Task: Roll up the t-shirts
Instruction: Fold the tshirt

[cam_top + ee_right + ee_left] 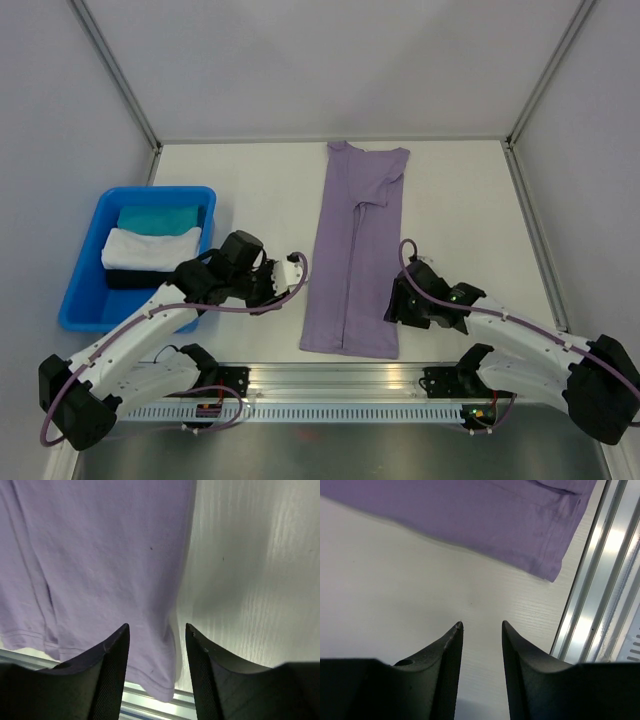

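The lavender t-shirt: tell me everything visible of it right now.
The lavender t-shirt is plain, thin, soft-looking, with a stitched hem. It lies flat on the table, folded lengthwise into a narrow strip, a sleeve folded in at the far end, hem by the near rail. The right hand is open above its near right corner; contact is unclear. The left hand is apart from it.

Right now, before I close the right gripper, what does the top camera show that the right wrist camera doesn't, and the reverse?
Only the top view: the whole folded t-shirt with its sleeves at the far end, the blue bin holding a teal bundle and a white bundle, and the left gripper beside the shirt. Only the right wrist view: the hem stitching up close, with the right gripper open over the shirt's right edge. Both: the shirt, the white table, the metal rail.
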You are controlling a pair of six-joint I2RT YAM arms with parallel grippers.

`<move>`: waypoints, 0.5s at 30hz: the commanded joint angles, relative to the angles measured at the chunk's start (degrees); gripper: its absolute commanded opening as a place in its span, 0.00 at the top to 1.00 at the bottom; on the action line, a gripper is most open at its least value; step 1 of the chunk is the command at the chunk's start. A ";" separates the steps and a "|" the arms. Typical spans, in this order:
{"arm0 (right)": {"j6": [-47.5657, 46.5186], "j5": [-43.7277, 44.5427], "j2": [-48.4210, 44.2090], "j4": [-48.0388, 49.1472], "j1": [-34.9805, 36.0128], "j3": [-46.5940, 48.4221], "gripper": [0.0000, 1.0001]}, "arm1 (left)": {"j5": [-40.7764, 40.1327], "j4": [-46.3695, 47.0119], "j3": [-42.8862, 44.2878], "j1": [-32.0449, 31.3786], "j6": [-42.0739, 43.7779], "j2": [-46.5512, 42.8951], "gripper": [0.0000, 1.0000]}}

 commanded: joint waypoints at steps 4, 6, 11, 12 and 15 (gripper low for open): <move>-16.31 4.07 -3.72 -14.30 -1.54 21.93 0.35 | 5.80 -6.29 8.31 -0.15 6.06 0.72 0.55; -24.28 5.03 -3.72 -14.40 -1.54 29.24 0.34 | 8.26 -9.01 11.02 -0.24 10.35 -0.59 0.55; -36.80 12.94 -4.95 -10.02 -1.54 35.67 0.34 | 4.59 -10.95 14.03 -1.20 17.39 0.46 0.55; -38.04 13.64 -6.69 -6.87 -1.54 35.33 0.34 | 4.84 -10.95 12.90 -1.64 23.42 -0.24 0.54; -42.17 8.67 -10.74 0.61 -1.54 30.51 0.33 | 13.24 -10.78 9.30 -2.79 35.67 -4.89 0.45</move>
